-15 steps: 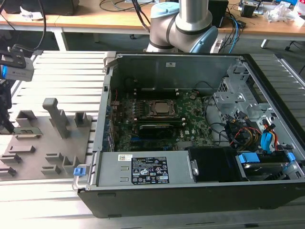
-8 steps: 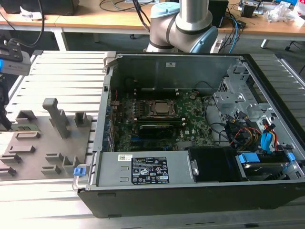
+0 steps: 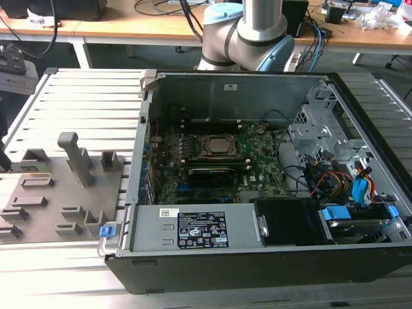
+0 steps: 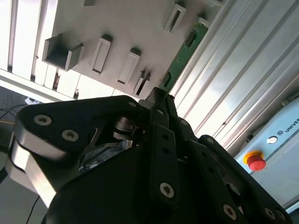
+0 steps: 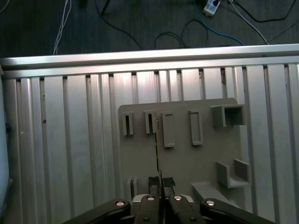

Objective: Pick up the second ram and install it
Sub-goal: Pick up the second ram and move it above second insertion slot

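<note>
Above grey fixture plate (image 5: 187,163), second ram (image 4: 181,57), seemingly between fingers (image 5: 169,183), base hidden.

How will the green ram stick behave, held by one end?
The second ram looks straight, so it is probably stiff. It seems thin and light, yet likely fragile. Held at one end by the gripper, it may pivot.

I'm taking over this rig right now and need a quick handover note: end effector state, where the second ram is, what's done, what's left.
End effector: shut on the second ram, gripping one end; the stick juts out past the fingertips.
Where: in both wrist views the ram hangs over the grey fixture plate.
Done: the ram is grasped.
Left: it is not yet seated on the motherboard inside the open computer case.
</note>
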Robot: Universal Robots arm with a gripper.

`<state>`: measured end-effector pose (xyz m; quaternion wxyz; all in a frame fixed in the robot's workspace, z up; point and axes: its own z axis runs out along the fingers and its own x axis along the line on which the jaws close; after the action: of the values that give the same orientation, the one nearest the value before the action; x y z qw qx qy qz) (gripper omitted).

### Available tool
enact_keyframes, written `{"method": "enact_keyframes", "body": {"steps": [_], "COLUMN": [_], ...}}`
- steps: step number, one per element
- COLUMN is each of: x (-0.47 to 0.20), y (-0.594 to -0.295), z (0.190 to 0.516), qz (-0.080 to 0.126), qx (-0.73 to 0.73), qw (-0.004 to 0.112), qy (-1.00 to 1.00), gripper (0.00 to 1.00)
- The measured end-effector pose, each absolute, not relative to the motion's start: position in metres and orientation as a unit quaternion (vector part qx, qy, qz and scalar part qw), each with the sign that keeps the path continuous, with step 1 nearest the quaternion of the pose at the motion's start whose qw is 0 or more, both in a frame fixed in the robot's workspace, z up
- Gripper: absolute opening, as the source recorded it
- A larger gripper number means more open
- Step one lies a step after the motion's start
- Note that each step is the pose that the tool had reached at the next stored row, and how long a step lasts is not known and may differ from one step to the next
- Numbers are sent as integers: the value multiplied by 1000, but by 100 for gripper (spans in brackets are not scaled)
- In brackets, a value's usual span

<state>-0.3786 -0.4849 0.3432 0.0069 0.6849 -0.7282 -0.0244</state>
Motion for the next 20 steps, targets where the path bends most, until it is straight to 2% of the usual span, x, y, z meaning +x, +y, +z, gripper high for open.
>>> {"method": "enact_keyframes", "body": {"steps": [20], "x": [-379], "y": [-485], "z": [375], "qz": [-24], "qx": [685], "qw": [7], "qy": [-728], "gripper": [13]}}
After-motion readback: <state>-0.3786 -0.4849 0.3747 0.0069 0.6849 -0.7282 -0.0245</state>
